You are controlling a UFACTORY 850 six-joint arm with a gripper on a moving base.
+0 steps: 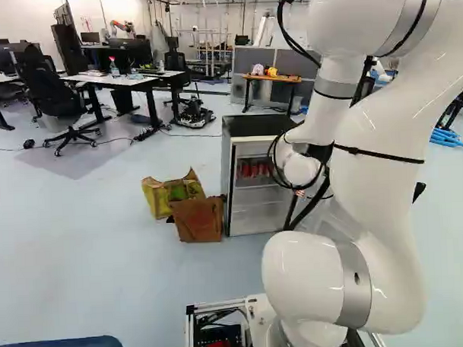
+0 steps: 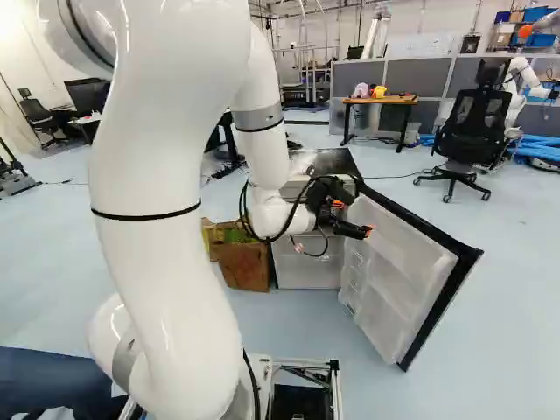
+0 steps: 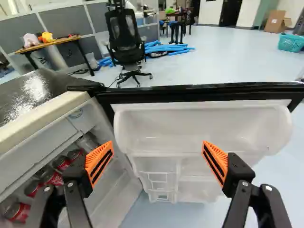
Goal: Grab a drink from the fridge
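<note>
Fridge (image 1: pixel 240 188) open, red cans (image 3: pixel 53 178) inside.
The cans share a shelf in the cabinet; the fingers (image 2: pixel 355 231) stand apart by the door (image 3: pixel 204 127) with its pale bins. A brown box (image 1: pixel 199 220) sits beside the fridge.

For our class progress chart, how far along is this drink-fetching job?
Opening the fridge looks done: its door stands open. In hand: nothing; the gripper is open and empty. Left: reach the cans inside, grip one, draw it out.
</note>
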